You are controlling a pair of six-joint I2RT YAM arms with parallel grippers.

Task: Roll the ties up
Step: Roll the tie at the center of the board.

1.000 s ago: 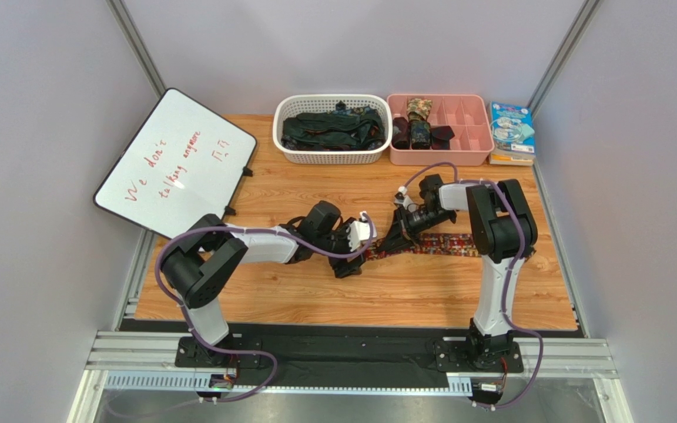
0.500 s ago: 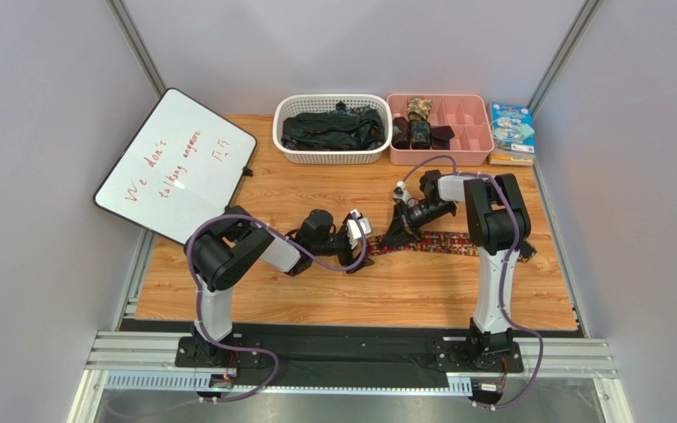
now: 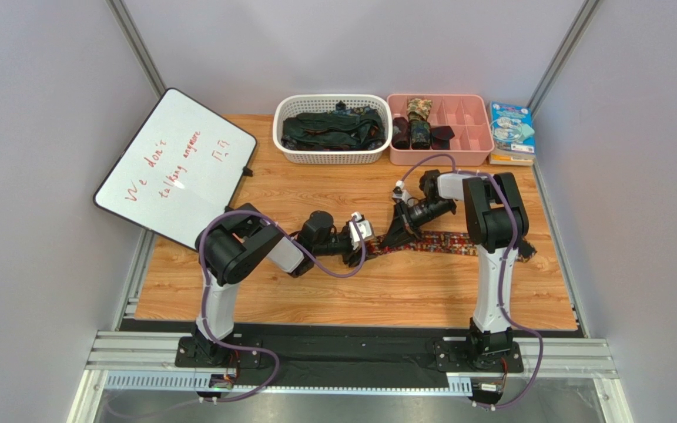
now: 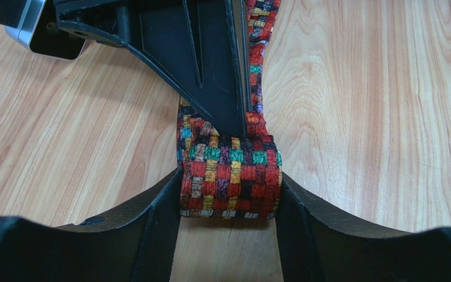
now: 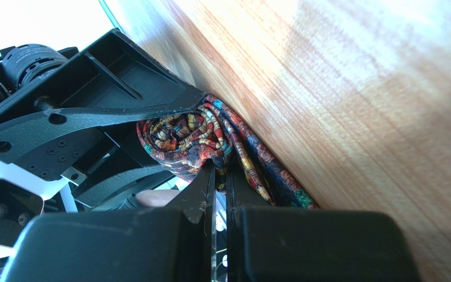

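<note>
A patterned red-orange-yellow-green tie (image 3: pixel 444 244) lies flat across the table's middle. Its left end is wound into a small roll (image 4: pixel 229 176). My left gripper (image 4: pixel 229 185) straddles that roll, and both fingers press against its sides. From the far side, my right gripper (image 5: pixel 219 170) is shut on a fold of the same tie (image 5: pixel 192 135) at the roll. Its black fingers (image 4: pixel 210 64) show above the roll in the left wrist view. In the top view the two grippers, left (image 3: pixel 367 242) and right (image 3: pixel 391 238), meet tip to tip.
At the back stands a white basket (image 3: pixel 285 150) with dark green ties (image 3: pixel 333 128). Beside it is a pink tray (image 3: pixel 470 132) holding a camouflage roll (image 3: pixel 419 107) and a dark roll (image 3: pixel 420 132). A whiteboard (image 3: pixel 174 167) leans at the left. A book (image 3: pixel 511 130) lies at the back right.
My left arm has moved further out toward the middle of the table, and its jaws have narrowed onto the roll. The right gripper stays shut on the tie, shifted slightly left.
</note>
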